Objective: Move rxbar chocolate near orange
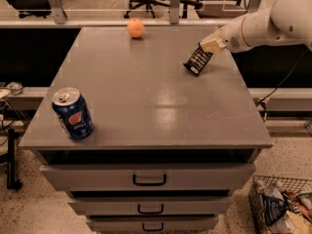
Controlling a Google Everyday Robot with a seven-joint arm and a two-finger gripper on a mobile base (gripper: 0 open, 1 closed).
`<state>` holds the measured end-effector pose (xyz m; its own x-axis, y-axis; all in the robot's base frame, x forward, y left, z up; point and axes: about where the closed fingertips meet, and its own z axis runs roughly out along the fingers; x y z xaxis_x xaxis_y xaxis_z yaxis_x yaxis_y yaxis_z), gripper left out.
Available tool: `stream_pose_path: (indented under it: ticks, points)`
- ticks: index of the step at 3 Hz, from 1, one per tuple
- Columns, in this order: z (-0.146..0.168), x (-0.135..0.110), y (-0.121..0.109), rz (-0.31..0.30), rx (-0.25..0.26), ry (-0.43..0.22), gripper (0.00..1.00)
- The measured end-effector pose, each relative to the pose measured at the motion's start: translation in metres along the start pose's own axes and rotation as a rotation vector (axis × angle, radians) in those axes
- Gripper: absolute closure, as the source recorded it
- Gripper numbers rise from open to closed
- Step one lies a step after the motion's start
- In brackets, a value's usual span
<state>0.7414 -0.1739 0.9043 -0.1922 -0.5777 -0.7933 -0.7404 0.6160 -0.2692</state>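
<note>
The rxbar chocolate (197, 60) is a dark wrapper with white print, tilted on end over the right side of the grey table (146, 101). My gripper (210, 45) comes in from the right and is shut on the bar's upper end. The bar's lower end is at or just above the tabletop. The orange (136, 28) sits near the table's far edge, to the left of the bar and well apart from it.
A blue soda can (73, 113) stands at the front left corner. Drawers (148, 178) run below the tabletop. A wire basket (280, 208) with packets is on the floor at right. Office chairs stand behind the table.
</note>
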Motion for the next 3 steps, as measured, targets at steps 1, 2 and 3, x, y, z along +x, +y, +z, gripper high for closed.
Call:
stream_pose_path:
  ticks: [1,2,3]
  points:
    - [0.0,0.0,0.0,0.0,0.0,0.0,1.0]
    - [0.007,0.002,0.004,0.011,-0.011,-0.011,1.0]
    - [0.029,0.0,0.001,0.031,-0.012,-0.048,1.0]
